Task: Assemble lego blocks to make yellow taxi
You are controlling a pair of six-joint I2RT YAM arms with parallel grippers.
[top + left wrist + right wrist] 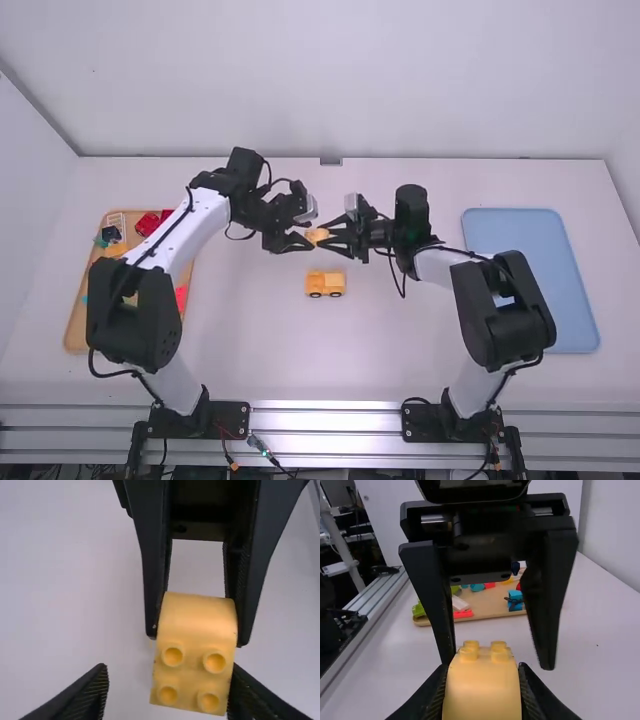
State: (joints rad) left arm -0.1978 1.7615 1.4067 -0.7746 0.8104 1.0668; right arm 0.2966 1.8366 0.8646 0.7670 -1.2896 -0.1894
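Taxi body (325, 284), already wheeled, sits at six o'clock from the curved yellow brick (197, 617) pinched by the right gripper (197, 636); left gripper (497, 663) fingers spread wide. Fitting that brick apparently remains.

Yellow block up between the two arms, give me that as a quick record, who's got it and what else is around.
Block: yellow block, studs showing
Held by: right gripper, closed on its sides
Other gripper: left gripper, open, close to the block
On table: yellow wheeled vehicle, nearer the arm bases
Left side: wooden tray with coloured blocks
Right side: blue tray
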